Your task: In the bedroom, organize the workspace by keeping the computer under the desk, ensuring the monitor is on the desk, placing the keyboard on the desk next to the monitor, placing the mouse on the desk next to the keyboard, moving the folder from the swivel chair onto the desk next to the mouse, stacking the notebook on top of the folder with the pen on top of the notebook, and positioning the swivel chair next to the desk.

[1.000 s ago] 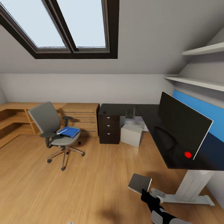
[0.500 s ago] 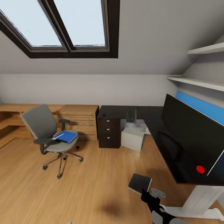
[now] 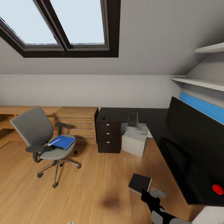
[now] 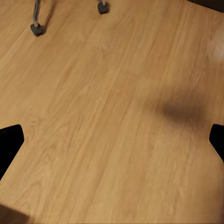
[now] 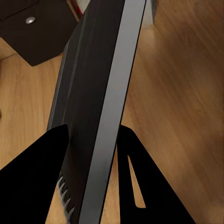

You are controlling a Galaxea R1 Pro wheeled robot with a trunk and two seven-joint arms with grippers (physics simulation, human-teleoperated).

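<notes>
Right gripper (image 3: 145, 190), lower centre, clamps the notebook (image 3: 139, 183); left gripper's (image 4: 112, 140) fingers stand apart. Notebook should stay level while carried.

no readable text, no labels, no brands, no numbers, no signs on anything

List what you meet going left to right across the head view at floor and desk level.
swivel chair with the folder on its seat → light-wood drawer chest → mouse → keyboard → monitor
</notes>
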